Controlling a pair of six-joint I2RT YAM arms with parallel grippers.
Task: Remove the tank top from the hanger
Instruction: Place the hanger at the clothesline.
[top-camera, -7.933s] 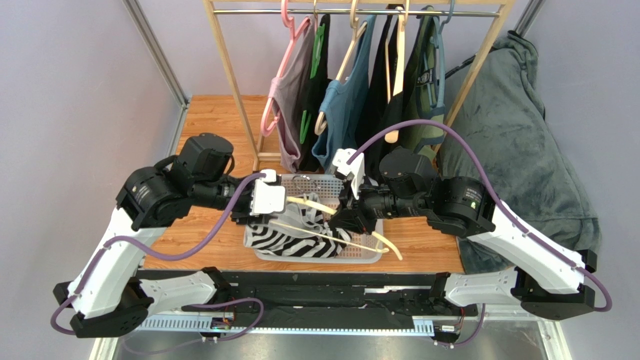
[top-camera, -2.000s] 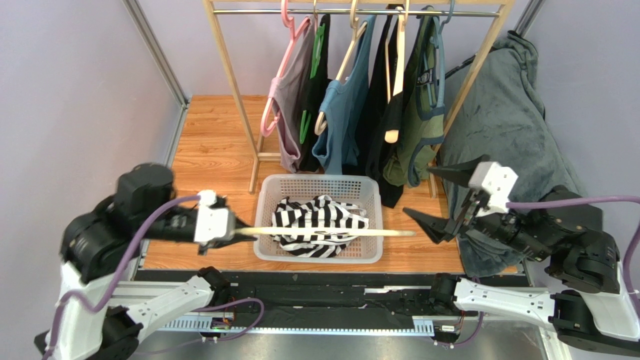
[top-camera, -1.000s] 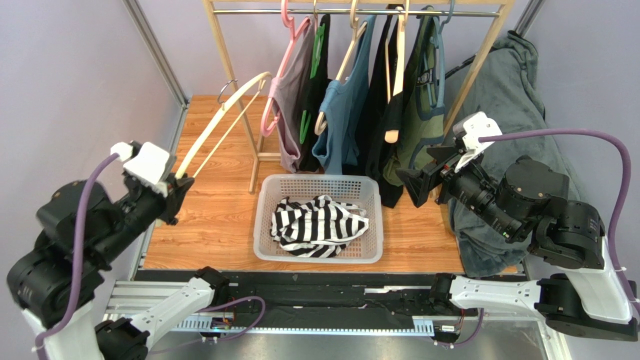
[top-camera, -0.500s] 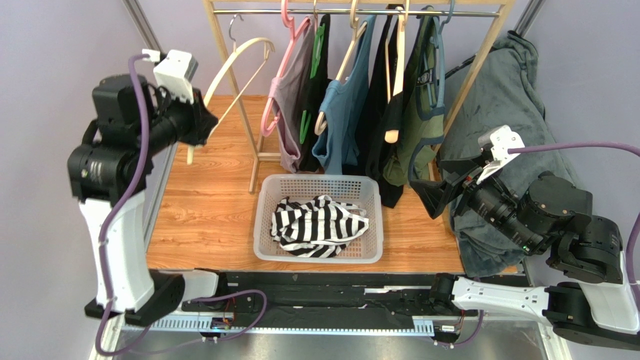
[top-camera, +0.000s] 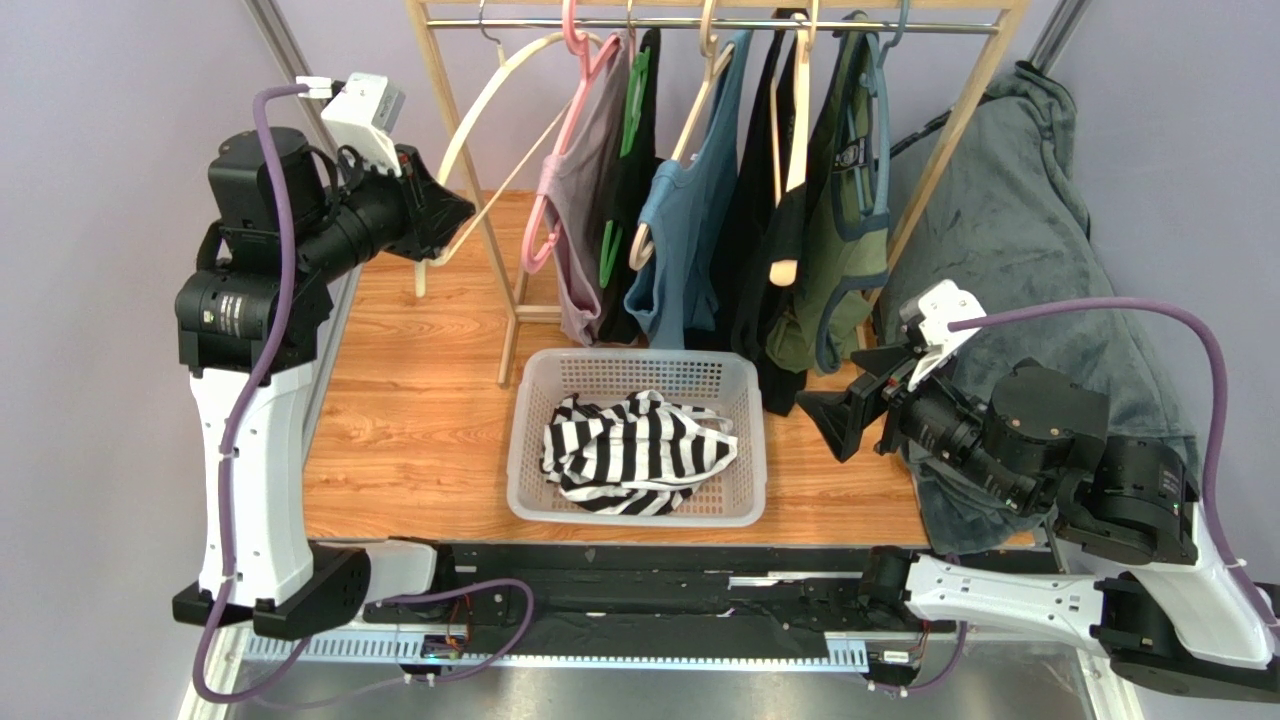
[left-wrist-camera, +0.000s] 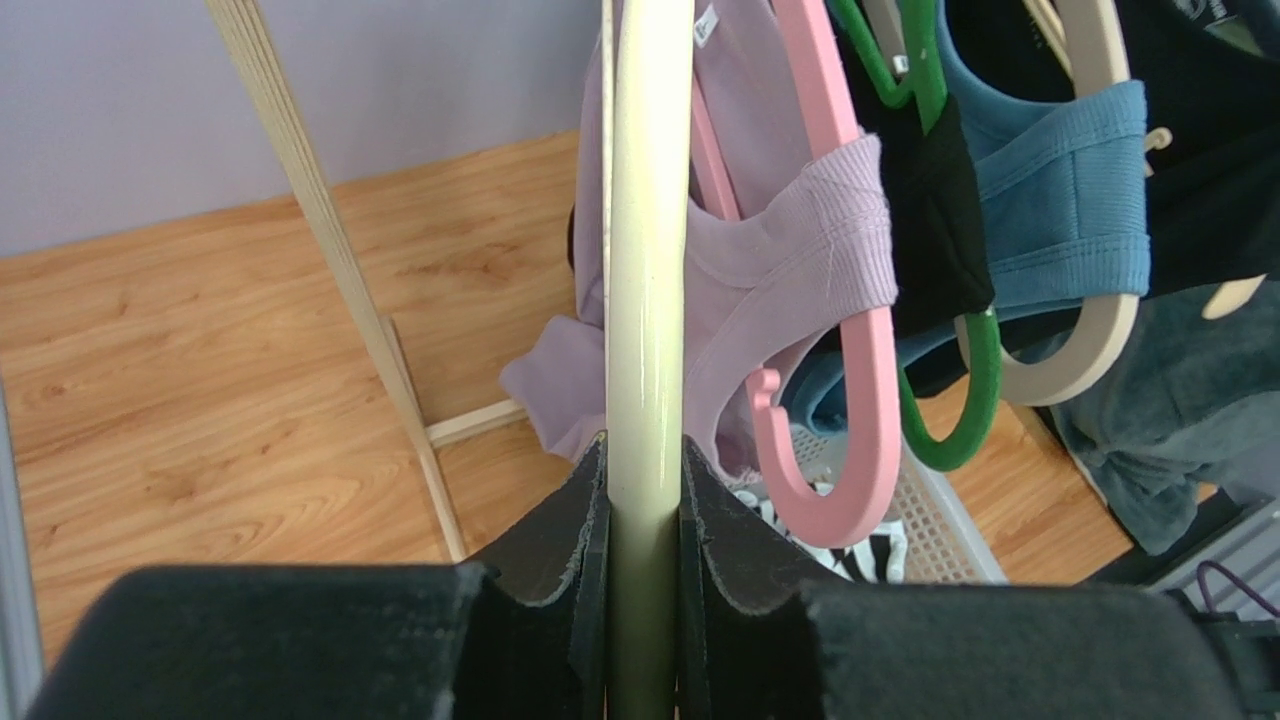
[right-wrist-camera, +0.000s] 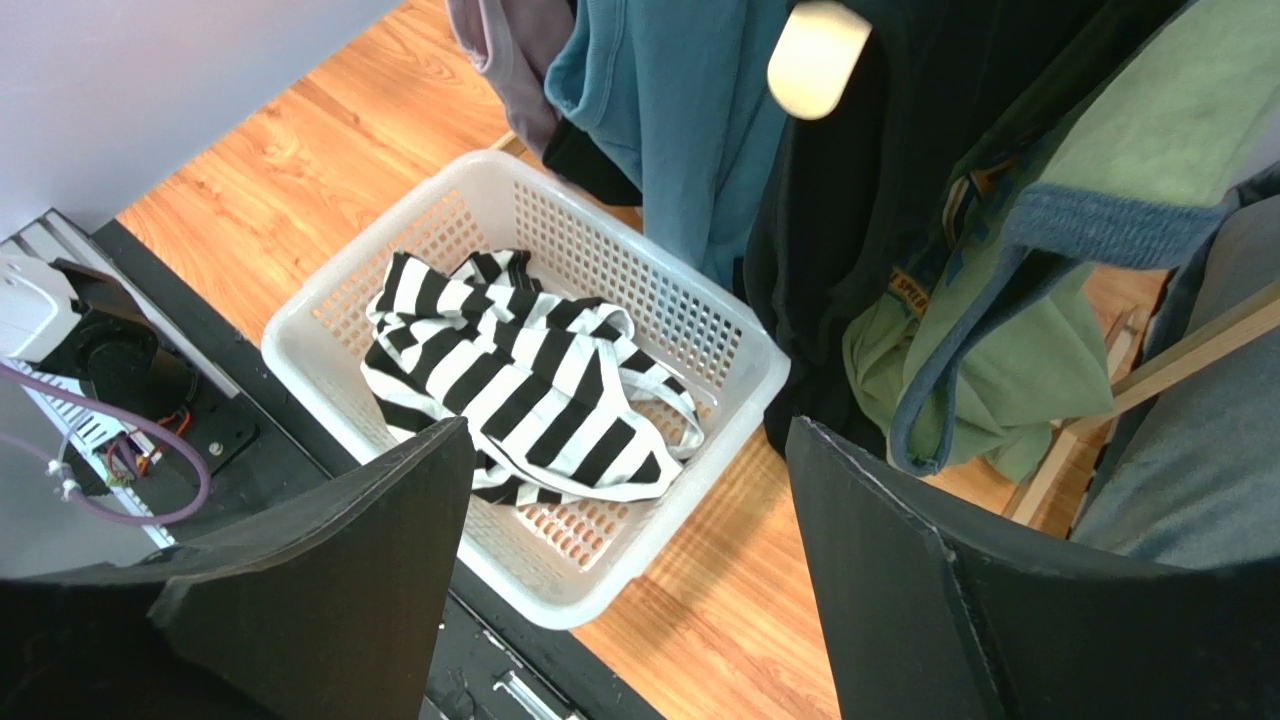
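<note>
1. Top external view. Upper left of the frame: left end effector raised high, clamped narrow on a bare cream wooden hanger, hook up near the metal clothes rail. Centre: black-and-white striped tank top lying crumpled inside a white plastic mesh basket on the wooden bench, well apart from the cream hanger. Right of the basket: right end effector spread wide, holding nothing.

2. Left wrist view. Pads pinched flat against the cream hanger, which runs straight up mid-frame; pink plastic hanger with a lilac top just to its right. Judged stiff, smooth and light, so apt to pivot in a narrow pinch.

3. Right wrist view. Striped tank top heaped centre-left in the white basket, thin straps looped loose at its lower right. Judged soft, light and limp; best taken by a bunched fold, not a single strap. By the look of it, removal already done.
</note>
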